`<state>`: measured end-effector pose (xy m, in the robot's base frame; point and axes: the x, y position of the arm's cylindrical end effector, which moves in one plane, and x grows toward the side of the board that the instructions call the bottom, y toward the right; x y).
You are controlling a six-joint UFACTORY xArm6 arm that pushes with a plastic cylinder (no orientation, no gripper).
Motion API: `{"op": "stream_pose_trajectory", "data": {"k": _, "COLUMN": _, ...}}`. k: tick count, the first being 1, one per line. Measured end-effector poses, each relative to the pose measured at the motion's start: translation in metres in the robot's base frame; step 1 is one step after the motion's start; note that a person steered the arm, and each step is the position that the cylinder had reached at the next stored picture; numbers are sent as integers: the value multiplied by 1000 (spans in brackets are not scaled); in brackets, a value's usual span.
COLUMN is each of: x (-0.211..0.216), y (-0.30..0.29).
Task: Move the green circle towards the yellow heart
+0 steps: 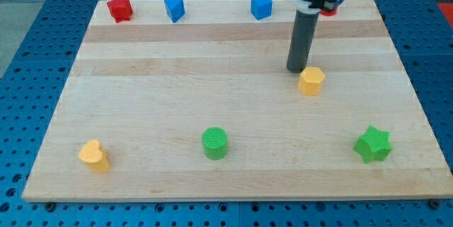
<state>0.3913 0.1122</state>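
Observation:
The green circle (215, 143) stands near the view's bottom, at the middle of the wooden board (177, 85). The yellow heart (94, 155) lies at the view's bottom left, well to the left of the green circle. My tip (296, 69) is at the view's upper right, far from both, just up and left of a yellow hexagon (311, 81) and close to touching it.
A green star (373, 144) lies at the view's bottom right. Along the board's top edge stand a red block (120, 9), a blue block (174, 9) and another blue block (261, 6). A red block (330, 11) is mostly hidden behind the arm.

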Motion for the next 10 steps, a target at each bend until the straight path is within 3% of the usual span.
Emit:
{"op": "stream_pose_trajectory", "data": {"k": 1, "x": 25, "y": 40}}
{"op": "stream_pose_trajectory", "data": {"k": 4, "x": 129, "y": 16}}
{"op": "stream_pose_trajectory", "data": {"k": 5, "x": 112, "y": 35}}
{"op": "stream_pose_trajectory", "data": {"k": 6, "x": 133, "y": -7}}
{"op": "stream_pose_trajectory", "data": {"k": 7, "x": 156, "y": -96}}
{"op": "stream_pose_trajectory", "data": {"k": 8, "x": 166, "y": -149}}
{"op": "stream_pose_trajectory", "data": {"k": 10, "x": 165, "y": -188}}
